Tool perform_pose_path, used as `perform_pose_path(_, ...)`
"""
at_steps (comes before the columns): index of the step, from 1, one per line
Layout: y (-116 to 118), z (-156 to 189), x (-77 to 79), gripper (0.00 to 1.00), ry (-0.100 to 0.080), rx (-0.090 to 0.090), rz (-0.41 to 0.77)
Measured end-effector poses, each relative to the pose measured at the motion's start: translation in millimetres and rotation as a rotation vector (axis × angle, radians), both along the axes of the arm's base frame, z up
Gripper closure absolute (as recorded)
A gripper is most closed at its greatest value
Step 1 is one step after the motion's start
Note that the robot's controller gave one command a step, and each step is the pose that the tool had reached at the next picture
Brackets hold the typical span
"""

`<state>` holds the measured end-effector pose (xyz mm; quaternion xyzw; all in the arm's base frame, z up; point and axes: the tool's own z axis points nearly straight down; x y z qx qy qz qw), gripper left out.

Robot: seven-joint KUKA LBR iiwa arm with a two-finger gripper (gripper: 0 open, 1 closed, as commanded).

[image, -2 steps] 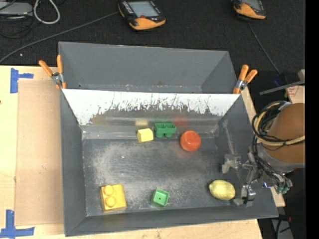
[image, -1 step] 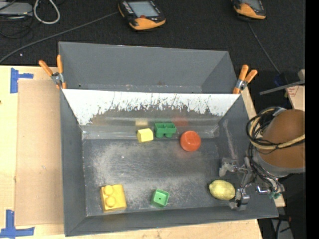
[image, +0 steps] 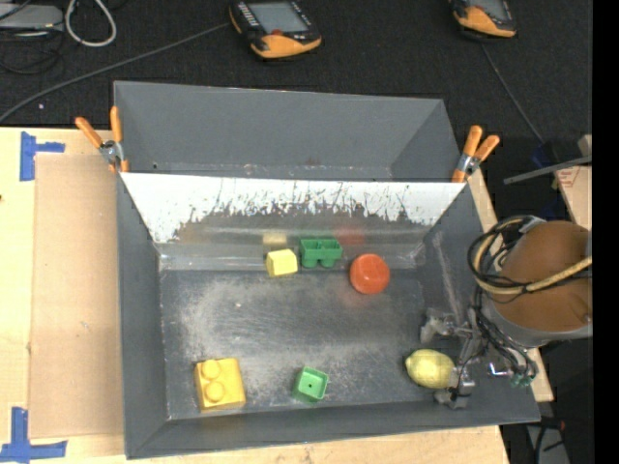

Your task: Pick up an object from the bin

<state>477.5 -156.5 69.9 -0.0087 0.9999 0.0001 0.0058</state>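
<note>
Straddling yellow-green lemon-shaped fruit [image: 426, 367] at lower right of grey bin [image: 290, 143]: claw [image: 451, 362], fingers apart, one above fruit's right end, one below it; cannot tell whether they touch it. Fruit lies on bin floor, near right wall. Brown-orange wrist cover [image: 546, 283] with cables at right of frame. Far floor edge, centre: small yellow block [image: 281, 263], green studded brick [image: 320, 252] just beside it on right, orange ball [image: 368, 274] further right. Lower left: yellow studded brick [image: 220, 383]. Lower centre: small green cube [image: 310, 384], well apart from fruit.
</note>
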Motion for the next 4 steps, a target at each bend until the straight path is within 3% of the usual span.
perform_pose_path(1, 8, -1, -4.1, 1.00, 0.009, 0.002, 0.085)
perform_pose_path(2, 8, -1, -4.0, 1.00, 0.009, 0.001, 0.087)
perform_pose_path(3, 9, 35, -6.9, 1.00, 0.018, 0.005, 0.088)
perform_pose_path(4, 9, 74, -6.0, 1.00, 0.016, 0.005, 0.088)
